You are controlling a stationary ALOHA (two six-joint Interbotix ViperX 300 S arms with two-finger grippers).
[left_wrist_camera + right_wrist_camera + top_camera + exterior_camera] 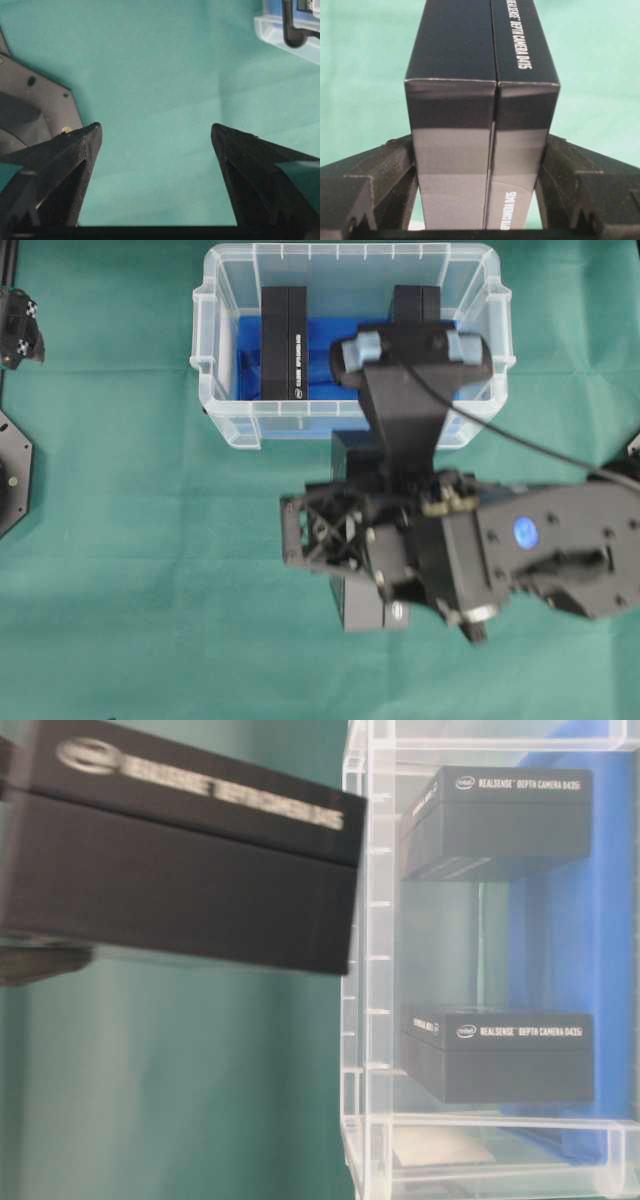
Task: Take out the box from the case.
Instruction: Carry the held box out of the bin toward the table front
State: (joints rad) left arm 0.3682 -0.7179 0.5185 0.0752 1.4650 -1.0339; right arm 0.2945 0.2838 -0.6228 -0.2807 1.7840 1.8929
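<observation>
Right pincer (479, 185): clamped on 1 black box (480, 115), a finger on each long side, held outside the case (350, 350) over the green worktop (150, 560), near the case's front wall. Case: clear plastic, blue cloth (250, 360) on its bottom, 2 more black boxes (285, 340) inside, apart. Left pincer (156, 137): spread wide, holding nothing, above bare worktop, well apart from the case.
</observation>
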